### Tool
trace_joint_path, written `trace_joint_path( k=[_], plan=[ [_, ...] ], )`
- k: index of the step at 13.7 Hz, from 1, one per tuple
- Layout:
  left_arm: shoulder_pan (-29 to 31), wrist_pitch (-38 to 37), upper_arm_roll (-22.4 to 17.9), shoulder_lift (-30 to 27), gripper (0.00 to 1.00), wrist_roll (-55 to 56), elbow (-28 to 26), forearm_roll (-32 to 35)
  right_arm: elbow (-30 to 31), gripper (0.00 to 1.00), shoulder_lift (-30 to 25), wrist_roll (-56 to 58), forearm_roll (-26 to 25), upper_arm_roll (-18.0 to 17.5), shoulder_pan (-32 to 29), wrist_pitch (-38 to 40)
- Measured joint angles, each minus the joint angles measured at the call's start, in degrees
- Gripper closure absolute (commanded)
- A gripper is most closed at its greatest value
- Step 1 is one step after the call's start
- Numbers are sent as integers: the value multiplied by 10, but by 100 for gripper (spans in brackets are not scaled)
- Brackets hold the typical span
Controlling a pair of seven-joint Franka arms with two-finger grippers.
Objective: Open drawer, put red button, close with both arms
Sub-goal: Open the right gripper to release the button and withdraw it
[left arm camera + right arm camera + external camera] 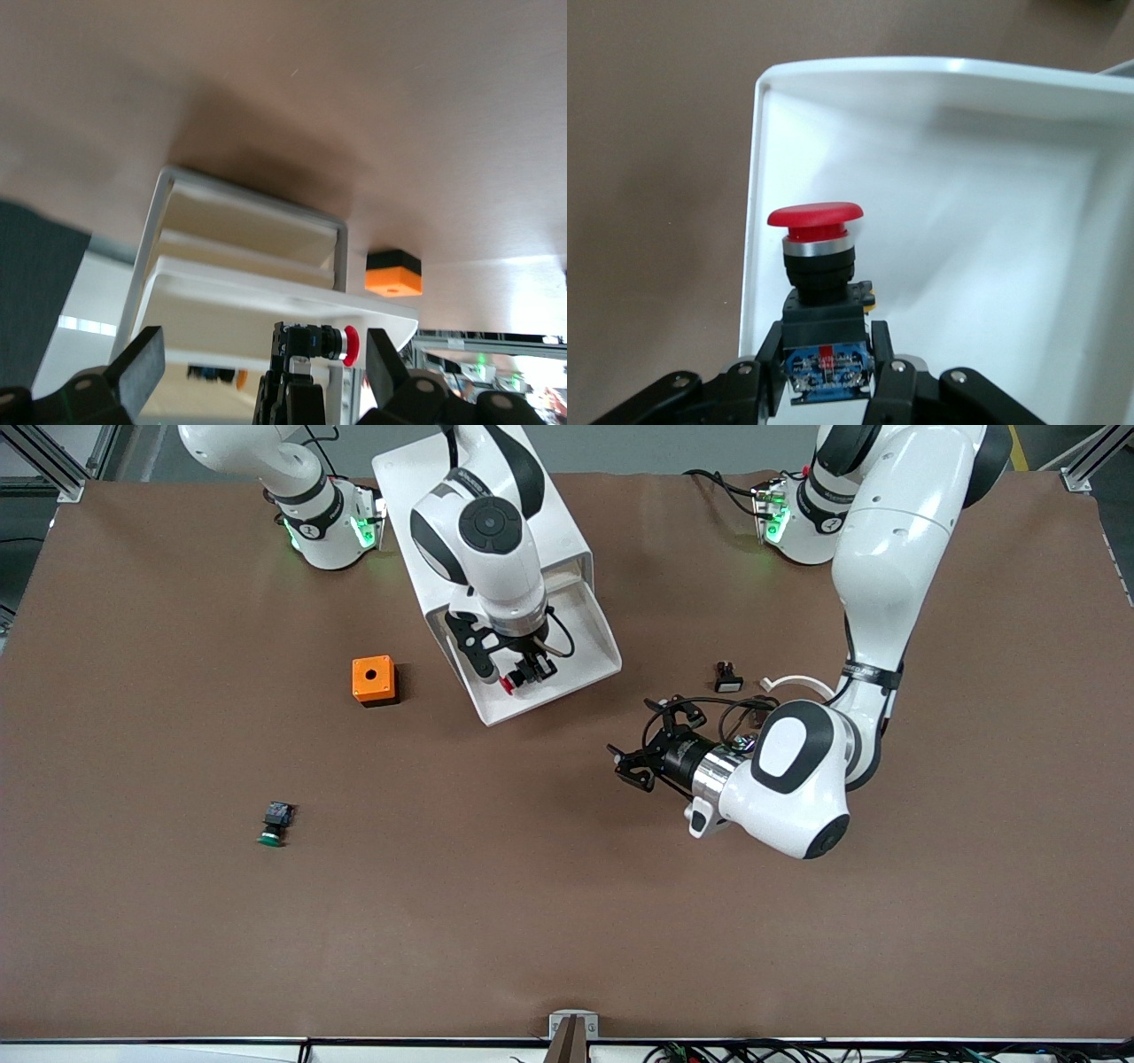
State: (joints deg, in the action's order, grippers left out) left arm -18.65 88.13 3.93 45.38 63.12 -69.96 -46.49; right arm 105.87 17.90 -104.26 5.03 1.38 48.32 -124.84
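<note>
The white cabinet stands between the arm bases with one drawer pulled out toward the front camera. My right gripper is shut on the red button and holds it over the open drawer near its front corner. In the right wrist view the fingers clamp the button's black body, with the red cap pointing away over the drawer floor. My left gripper is open and empty over the table, nearer the front camera than the drawer, and faces the cabinet. The red button also shows in the left wrist view.
An orange box sits beside the drawer toward the right arm's end, and also shows in the left wrist view. A green-capped button lies nearer the front camera. A small black-and-white part and a white curved strip lie near the left arm.
</note>
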Motion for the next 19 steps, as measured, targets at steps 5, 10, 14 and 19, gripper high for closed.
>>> trace_joint_path(
  k=[5,10,14,19],
  plan=[
    [-22,61,1,-16,0,-58,0,86,-14,100,14,-31,0,0,15,2],
    [-43,109,1,-20,0,-67,0,147,-15,100,15,-52,0,0,31,4],
    [-69,121,2,-26,0,-70,0,229,-15,0,24,-54,0,3,31,4],
    [-105,154,2,-33,0,-61,-1,309,-178,0,21,50,0,11,8,223]
  ],
)
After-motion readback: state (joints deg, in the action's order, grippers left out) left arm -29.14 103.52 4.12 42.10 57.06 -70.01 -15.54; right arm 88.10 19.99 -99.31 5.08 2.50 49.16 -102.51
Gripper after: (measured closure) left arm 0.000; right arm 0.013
